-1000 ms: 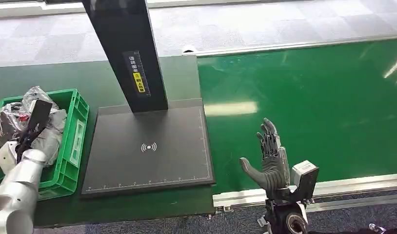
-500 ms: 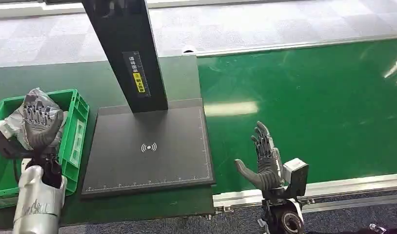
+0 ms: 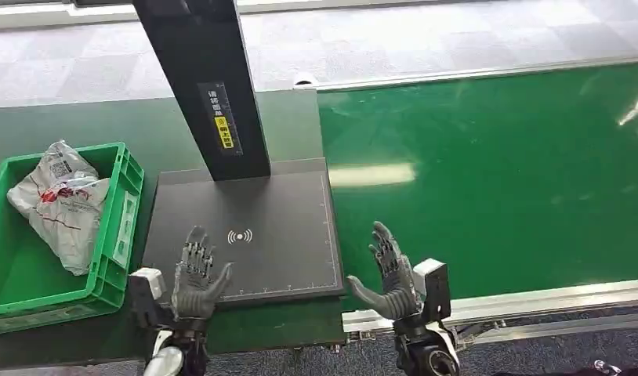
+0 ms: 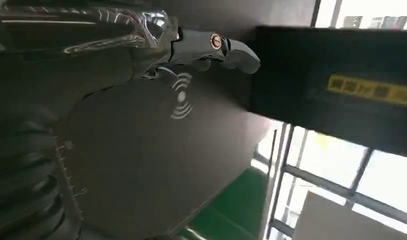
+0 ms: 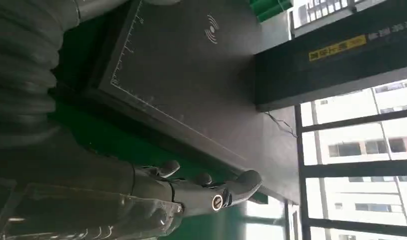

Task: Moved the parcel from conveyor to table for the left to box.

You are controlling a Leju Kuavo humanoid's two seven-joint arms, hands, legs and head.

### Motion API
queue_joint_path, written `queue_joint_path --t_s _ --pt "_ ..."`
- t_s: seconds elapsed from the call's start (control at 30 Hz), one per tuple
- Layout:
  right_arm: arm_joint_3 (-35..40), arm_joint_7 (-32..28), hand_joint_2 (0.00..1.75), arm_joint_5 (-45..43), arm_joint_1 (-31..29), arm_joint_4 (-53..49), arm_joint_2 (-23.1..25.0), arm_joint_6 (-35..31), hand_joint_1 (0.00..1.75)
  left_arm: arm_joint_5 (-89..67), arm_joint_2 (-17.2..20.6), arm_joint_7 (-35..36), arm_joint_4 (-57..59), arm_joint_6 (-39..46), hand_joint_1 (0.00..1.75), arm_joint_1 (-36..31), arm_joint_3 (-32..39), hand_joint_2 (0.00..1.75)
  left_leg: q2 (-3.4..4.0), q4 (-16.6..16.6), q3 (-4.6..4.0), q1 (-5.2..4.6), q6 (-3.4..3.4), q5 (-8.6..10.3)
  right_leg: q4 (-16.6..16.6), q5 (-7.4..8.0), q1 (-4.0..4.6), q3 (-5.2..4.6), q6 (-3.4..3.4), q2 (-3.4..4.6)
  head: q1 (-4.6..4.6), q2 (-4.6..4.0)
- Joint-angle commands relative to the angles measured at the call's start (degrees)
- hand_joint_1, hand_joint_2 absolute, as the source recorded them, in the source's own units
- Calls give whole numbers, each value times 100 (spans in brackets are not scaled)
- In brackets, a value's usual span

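Note:
The parcel [image 3: 61, 205], a crumpled white plastic bag with a label, lies inside the green crate [image 3: 120, 227] at the left of the table. My left hand [image 3: 197, 276] hovers open over the front edge of the black scanner pad [image 3: 245, 235], fingers spread and holding nothing. My right hand [image 3: 388, 274] is open too, fingers up, at the near edge of the green conveyor belt [image 3: 496, 172]. In the left wrist view my fingers hang above the pad's wireless symbol [image 4: 180, 96]. The right wrist view shows my fingers [image 5: 211, 192] beside the pad [image 5: 201, 90].
A black post [image 3: 202, 86] with a yellow label rises from the back of the scanner pad. A metal rail [image 3: 535, 301] runs along the conveyor's near side. Grey carpet floor lies beyond the table.
My left hand left the parcel in the crate and swung right to the pad's front edge. My right hand moved left and nearer along the belt's edge.

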Motion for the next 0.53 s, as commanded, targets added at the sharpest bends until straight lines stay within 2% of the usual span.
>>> queue_joint_path --t_s 0.03,0.1,0.2,0.53 --pt "358 77 175 22 -177 1001 14 -395 0 -232 81 -81 933 448 0 -68 -870 175 6 -15 18 2 4 3 -20 5 5 21 -3 -7 0 0" --pt "354 62 175 10 -187 1095 10 -453 0 -347 105 -161 896 608 0 -41 -838 175 12 -13 16 0 2 1 -15 3 3 17 -2 -1 -2 0" --pt "297 -3 175 419 -294 1201 44 -1011 0 -334 70 -184 879 697 0 -21 -603 175 13 -14 14 3 3 3 -18 6 5 15 -4 -4 0 0" --pt "-95 -49 175 459 -352 1338 152 -1050 0 -420 4 -267 719 476 0 -26 -319 175 10 -12 14 1 1 4 -13 5 4 15 -4 -3 -2 0"
